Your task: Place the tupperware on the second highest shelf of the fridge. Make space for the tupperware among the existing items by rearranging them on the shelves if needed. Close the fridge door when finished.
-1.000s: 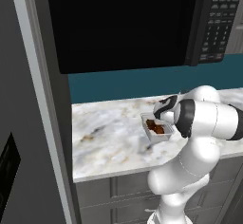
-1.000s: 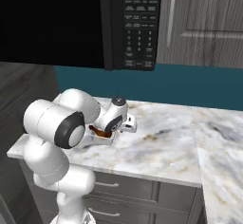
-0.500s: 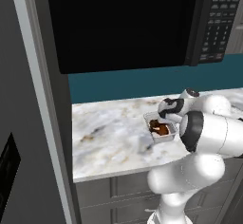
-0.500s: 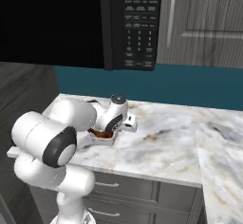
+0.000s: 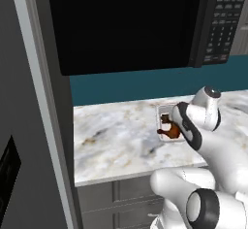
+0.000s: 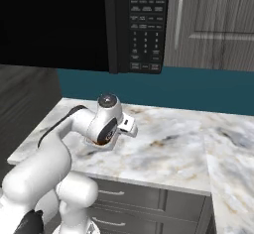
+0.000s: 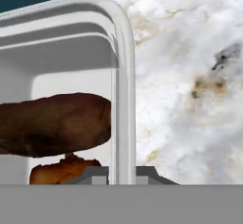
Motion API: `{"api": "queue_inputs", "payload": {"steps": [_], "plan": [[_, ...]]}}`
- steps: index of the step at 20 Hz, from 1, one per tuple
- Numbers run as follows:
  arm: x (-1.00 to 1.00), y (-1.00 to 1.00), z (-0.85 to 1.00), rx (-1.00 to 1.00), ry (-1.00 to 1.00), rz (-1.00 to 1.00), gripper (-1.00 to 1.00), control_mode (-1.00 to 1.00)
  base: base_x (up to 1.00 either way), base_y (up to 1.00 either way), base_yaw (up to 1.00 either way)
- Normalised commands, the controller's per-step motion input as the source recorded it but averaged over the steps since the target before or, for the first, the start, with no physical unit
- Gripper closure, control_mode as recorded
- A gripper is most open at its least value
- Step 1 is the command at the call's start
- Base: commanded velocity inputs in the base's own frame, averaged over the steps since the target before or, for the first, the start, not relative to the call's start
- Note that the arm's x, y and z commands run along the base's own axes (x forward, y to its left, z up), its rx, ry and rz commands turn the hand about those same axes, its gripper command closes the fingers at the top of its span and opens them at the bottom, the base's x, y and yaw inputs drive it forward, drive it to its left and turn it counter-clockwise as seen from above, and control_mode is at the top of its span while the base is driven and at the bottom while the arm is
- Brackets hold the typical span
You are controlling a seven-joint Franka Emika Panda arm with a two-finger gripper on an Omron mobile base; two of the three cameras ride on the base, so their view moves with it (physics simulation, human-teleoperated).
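Your hand [image 7: 122, 174] pinches the side wall of the tupperware [image 7: 71, 76] (brown food pieces inside). It sits over the marbled counter [image 5: 116, 136], below the black microwave [image 6: 134, 25].

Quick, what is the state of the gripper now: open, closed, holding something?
Gripper: closed on the side wall of the tupperware, over the marble counter.

I'm working in a home kitchen: a black microwave [image 6: 134, 25] hangs over a marble counter [image 6: 168, 144] with grey drawers [image 6: 129, 203] below, a teal backsplash [image 5: 135, 85], a grey wall cabinet [image 6: 213, 25], and probably the fridge [image 5: 24, 126] at left.
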Motion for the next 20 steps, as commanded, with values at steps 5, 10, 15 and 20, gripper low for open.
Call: {"api": "queue_inputs", "payload": {"steps": [5,10,15,20], "plan": [[-0.59,0.07,1.00,0.19,-0.05,-0.24,1.00,-1.00,0.00,0.00,0.00],[-0.54,0.10,0.99,0.35,-0.11,-0.25,1.00,-1.00,0.00,0.00,0.00],[-0.74,0.10,0.94,0.38,-0.03,-0.26,1.00,-1.00,0.00,0.00,0.00],[-0.89,0.09,0.71,0.28,0.10,-0.20,1.00,-1.00,0.00,0.00,0.00]]}}
